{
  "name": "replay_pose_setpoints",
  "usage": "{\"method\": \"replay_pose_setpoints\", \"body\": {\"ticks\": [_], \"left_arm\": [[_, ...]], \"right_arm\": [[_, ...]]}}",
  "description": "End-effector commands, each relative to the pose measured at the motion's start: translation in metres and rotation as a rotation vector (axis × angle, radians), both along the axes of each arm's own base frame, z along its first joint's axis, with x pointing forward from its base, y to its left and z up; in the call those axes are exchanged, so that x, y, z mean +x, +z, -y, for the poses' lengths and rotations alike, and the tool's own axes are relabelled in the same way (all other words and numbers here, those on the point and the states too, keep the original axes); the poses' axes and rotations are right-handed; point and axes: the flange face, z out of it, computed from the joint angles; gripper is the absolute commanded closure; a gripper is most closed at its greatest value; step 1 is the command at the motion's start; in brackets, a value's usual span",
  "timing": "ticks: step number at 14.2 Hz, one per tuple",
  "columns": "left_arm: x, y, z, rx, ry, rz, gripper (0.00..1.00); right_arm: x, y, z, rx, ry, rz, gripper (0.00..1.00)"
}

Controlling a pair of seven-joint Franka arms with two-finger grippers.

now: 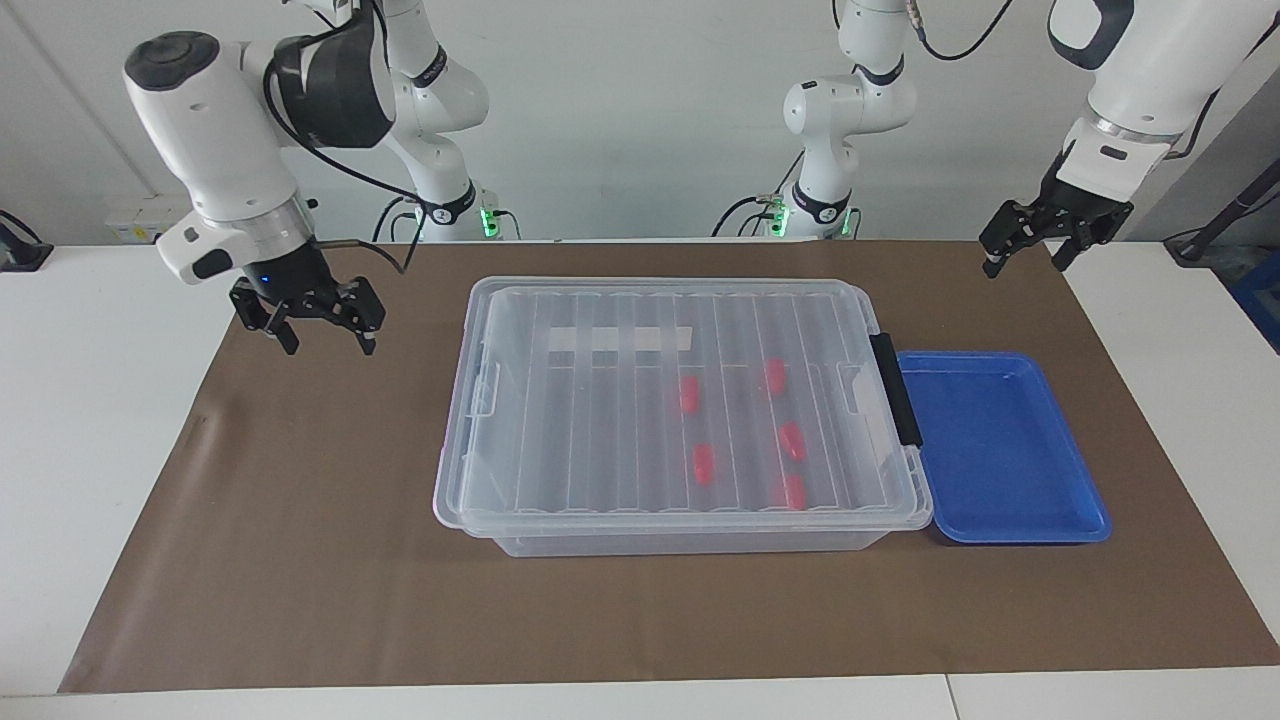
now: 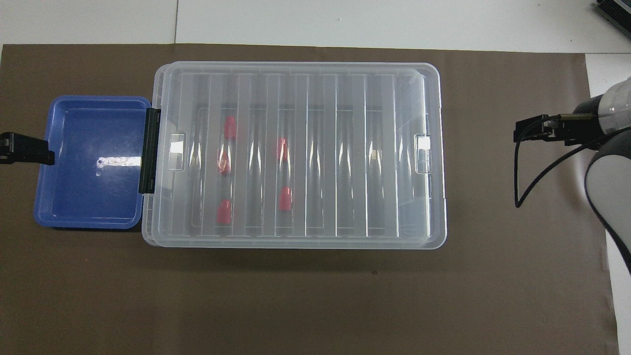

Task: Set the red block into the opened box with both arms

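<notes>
One clear box (image 1: 680, 400), lid (image 1: 560, 420) shut on top, mid-mat. Five red blocks (image 1: 704, 464) inside (counted through ribbed lid), bunched toward black handle (image 1: 895, 388). One blue tray (image 1: 1000, 450) touching box at 3 o'clock, facing view. Two arms: right gripper (image 1: 318, 335) fingers spread, holding nothing, over mat at box's 9 o'clock; left gripper (image 1: 1026, 252) spread too, waiting over mat edge at 2 o'clock.

5 red blocks (image 1: 688, 394) inside 1 clear box (image 1: 520, 544), lid (image 1: 600, 400) on. 1 blue tray (image 1: 1000, 450) beside box, at handle end. 2 grippers, 1 brown mat (image 1: 300, 560).
</notes>
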Motion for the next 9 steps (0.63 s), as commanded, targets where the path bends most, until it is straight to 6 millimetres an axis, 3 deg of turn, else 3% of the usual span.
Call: {"method": "replay_pose_setpoints", "body": {"ticks": [1,4,9], "left_arm": [[-0.007,0.002,0.000,-0.021,-0.005,0.020,0.00],[-0.006,0.001,0.023,-0.021,-0.048,0.027,0.00],[-0.006,-0.002,0.025,-0.020,-0.054,0.030,0.00]], "right_arm": [[-0.015,0.025,0.013,-0.004,-0.030,-0.078,0.00],[-0.038,0.039,0.025,-0.017,0.009,-0.155,0.00],[-0.040,0.037,0.035,-0.011,0.044,-0.156,0.00]]}}
